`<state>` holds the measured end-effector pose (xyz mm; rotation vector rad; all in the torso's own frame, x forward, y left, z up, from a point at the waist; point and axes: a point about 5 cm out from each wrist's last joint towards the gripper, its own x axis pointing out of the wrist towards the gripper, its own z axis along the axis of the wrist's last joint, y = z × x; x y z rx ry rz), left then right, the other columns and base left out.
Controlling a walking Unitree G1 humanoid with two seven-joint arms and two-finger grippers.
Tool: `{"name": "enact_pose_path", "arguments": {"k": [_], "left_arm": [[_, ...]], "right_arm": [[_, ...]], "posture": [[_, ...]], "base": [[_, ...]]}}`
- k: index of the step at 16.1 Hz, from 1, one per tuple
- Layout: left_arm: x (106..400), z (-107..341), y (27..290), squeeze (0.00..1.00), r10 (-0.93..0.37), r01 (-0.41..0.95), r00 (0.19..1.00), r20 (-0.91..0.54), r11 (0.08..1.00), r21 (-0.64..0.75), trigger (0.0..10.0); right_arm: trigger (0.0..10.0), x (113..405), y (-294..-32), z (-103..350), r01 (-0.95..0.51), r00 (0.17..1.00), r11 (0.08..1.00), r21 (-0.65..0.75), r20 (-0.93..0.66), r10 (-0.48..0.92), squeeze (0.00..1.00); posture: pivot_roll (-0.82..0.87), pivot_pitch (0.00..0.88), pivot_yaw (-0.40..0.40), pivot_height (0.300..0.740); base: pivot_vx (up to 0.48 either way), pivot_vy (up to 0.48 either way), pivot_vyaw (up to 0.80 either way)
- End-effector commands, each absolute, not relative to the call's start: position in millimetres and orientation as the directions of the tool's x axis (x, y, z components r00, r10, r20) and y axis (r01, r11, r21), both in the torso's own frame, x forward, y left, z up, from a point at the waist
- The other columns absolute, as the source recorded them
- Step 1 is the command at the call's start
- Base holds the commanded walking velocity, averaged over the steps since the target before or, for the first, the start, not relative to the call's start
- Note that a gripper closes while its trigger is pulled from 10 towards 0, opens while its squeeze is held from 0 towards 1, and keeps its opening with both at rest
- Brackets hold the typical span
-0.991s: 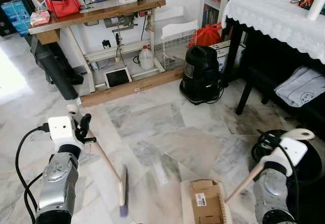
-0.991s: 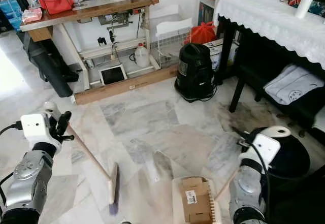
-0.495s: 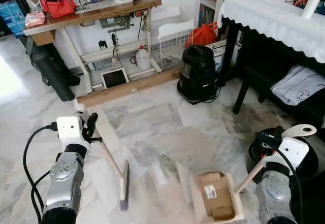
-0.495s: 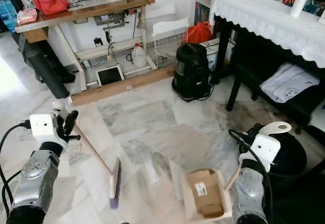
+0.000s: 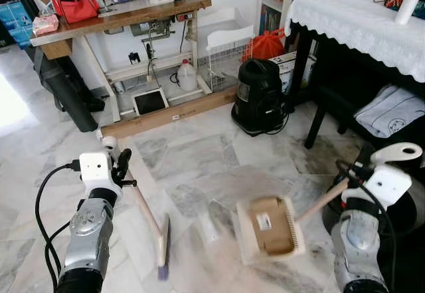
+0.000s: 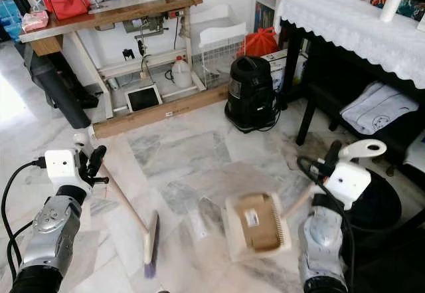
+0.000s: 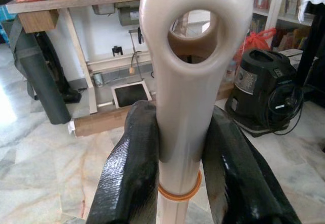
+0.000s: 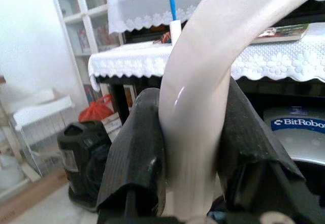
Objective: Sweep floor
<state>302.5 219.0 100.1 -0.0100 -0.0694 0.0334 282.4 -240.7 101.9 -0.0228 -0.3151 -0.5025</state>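
Left eye view gives me the whole layout: my left gripper (image 5: 118, 167) pinches the top of the broom handle (image 5: 143, 203), and the shaft runs down and away to my right, ending at the broom head (image 5: 162, 246), which rests edge-on against the marble floor (image 5: 199, 153). My right gripper (image 5: 362, 168) clamps the dustpan handle (image 5: 325, 200), whose long axis slants down and inward to the dustpan (image 5: 269, 230), tilted and blurred, apparently off the floor, with a piece of cardboard (image 5: 265, 223) lying in its tray. Right eye view shows the same geometry: the pan hangs to the right of the broom head, the two near but apart, with bare tile between them (that gap is what I judge the next stroke has to close, the broom driving toward the pan's mouth). The black vacuum cleaner (image 6: 251, 94) sits well beyond both. Left wrist view confirms the grip: both black fingers (image 7: 129, 168) press tight on the cream handle just below its hanging loop (image 7: 195, 36). Right wrist view shows the other fingers (image 8: 134, 148) squeezed on the curved white grip (image 8: 203, 82) of the pan.
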Motion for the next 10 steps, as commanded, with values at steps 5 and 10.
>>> {"name": "enact_pose_path", "arguments": {"k": [5, 10], "left_arm": [[308.3, 115.3, 210.3, 0.0, 0.043, -0.042, 0.986, 0.164, 0.999, -0.009, 9.8], [303.7, 121.6, 199.0, 0.0, -0.013, -0.001, 0.976, 0.217, 0.998, 0.064, 9.6]], "right_arm": [[10.0, 290.0, -214.8, 116.4, 0.402, 0.858, 0.913, 0.069, 0.319, -0.402, 0.0], [10.0, 286.2, -210.9, 116.4, 0.355, 0.891, 0.934, -0.031, 0.313, -0.328, 0.0]], "posture": [[-0.03, 0.0, 0.072, 0.74], [-0.03, 0.0, 0.053, 0.74]], "base": [[0.0, 0.0, 0.0], [0.0, 0.0, 0.0]]}}
